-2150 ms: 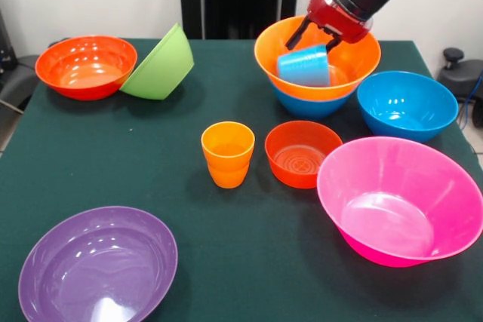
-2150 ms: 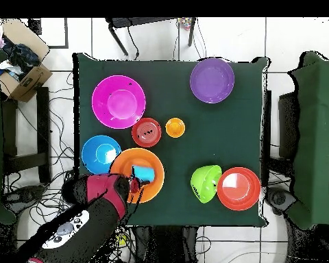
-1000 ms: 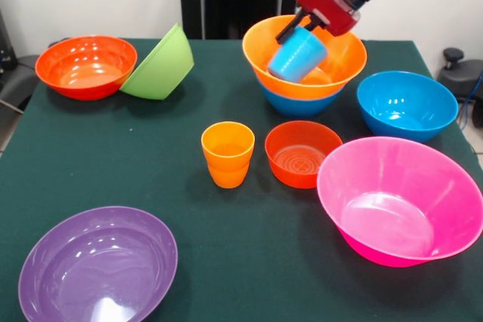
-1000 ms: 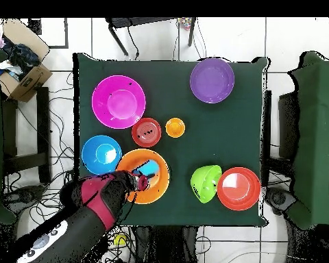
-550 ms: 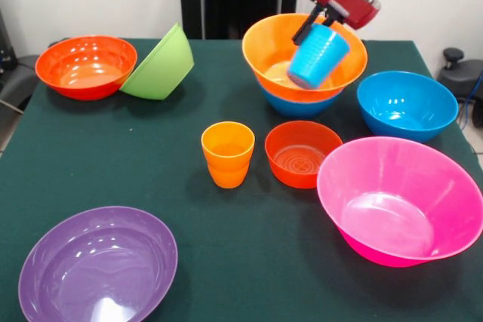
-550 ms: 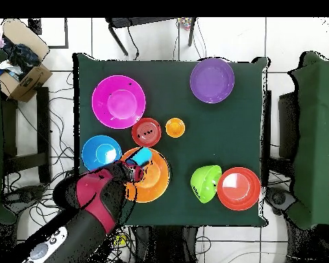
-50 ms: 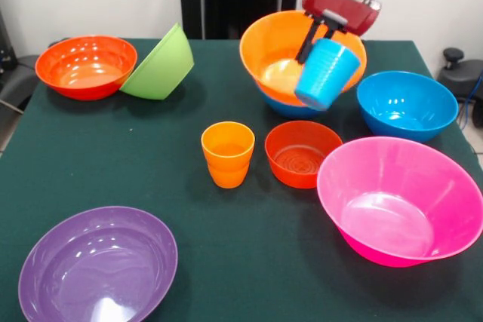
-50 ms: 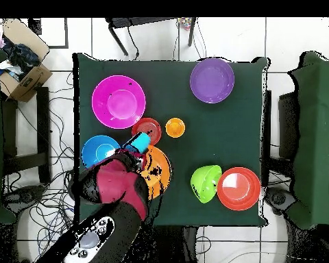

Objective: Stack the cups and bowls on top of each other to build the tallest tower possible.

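My gripper (image 7: 320, 38) is shut on the rim of the light blue cup (image 7: 326, 73), which hangs tilted in the air over the near rim of the orange bowl (image 7: 275, 62). That bowl sits tilted in a blue bowl (image 7: 287, 105), the two making a low tower. In the overhead view the light blue cup (image 8: 138, 144) shows just past the gripper (image 8: 131, 155), between the orange bowl (image 8: 160, 171) and the small red-orange bowl (image 8: 147, 130). An orange cup (image 7: 227, 154) stands upright beside the small red-orange bowl (image 7: 302, 153).
A second blue bowl (image 7: 406, 103) and the large pink bowl (image 7: 400, 201) sit at the right. The purple bowl (image 7: 98, 265) is near left. A lime green bowl (image 7: 160, 64) leans on a larger red-orange bowl (image 7: 85, 65) far left.
The gripper has lifted the light blue cup out of the orange bowl and carried it over the bowl's near rim. The orange bowl has tipped and shifted slightly.
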Controlling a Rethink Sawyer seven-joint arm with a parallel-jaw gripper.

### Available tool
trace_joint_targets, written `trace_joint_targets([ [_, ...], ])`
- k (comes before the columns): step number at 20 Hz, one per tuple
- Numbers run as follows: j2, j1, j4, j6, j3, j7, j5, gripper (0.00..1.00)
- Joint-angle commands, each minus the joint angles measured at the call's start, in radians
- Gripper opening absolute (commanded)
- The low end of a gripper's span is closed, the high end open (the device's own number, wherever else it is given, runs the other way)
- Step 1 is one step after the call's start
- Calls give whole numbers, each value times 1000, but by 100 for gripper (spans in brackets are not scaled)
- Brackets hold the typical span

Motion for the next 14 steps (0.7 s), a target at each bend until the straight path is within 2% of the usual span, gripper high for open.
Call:
trace_joint_targets([
  [1, -13, -111, 131, -430, 251, 146, -258, 0],
  [2, -15, -131, 146, -534, 262, 176, -305, 0],
  [3, -21, -151, 159, -563, 276, 184, -336, 0],
  [7, -88, -223, 179, -483, 359, 146, -472, 0],
  [9, -126, -250, 195, -416, 395, 148, -490, 0],
  [13, -184, -257, 206, -331, 412, 123, -494, 0],
  [14, -221, -272, 216, -302, 429, 122, -497, 0],
])
